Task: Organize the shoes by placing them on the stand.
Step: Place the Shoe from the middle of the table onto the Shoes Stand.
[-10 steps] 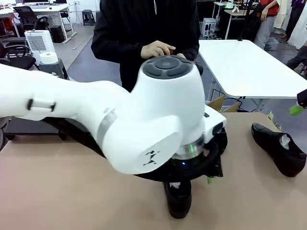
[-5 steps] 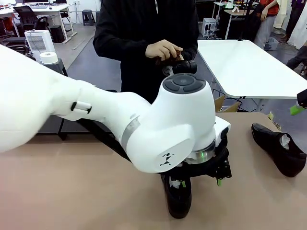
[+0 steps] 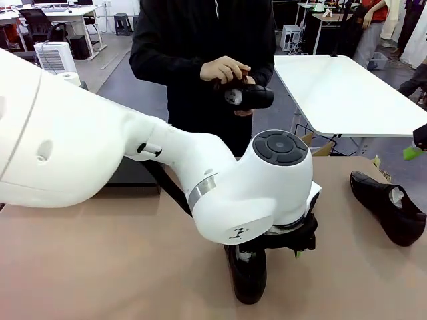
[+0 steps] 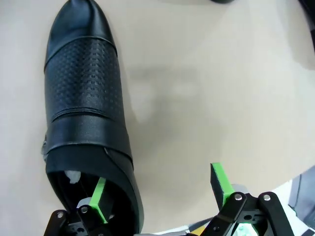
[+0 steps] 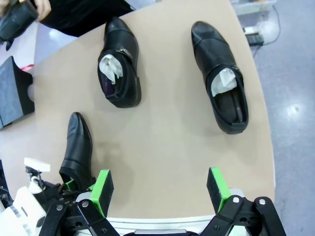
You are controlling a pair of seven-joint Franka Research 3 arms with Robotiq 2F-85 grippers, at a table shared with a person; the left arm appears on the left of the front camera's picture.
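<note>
A: Left claw, quick?
B: My left claw (image 4: 160,191) is spread wide. One pad (image 4: 101,199) dips into the heel opening of the near shoe (image 4: 83,98); the other hangs over bare table (image 4: 221,73). My left arm (image 3: 100,153) reaches across the middle, wrist pointing down.
A: Right?
B: My right claw (image 5: 160,189) is spread too, gripping nothing, above the table's edge. Past it lie the middle shoe (image 5: 120,64) and the edge shoe (image 5: 221,78), apart. The stand (image 5: 12,96) is at the far side. The person's hands (image 3: 223,69) hold the fourth shoe (image 3: 252,98).
</note>
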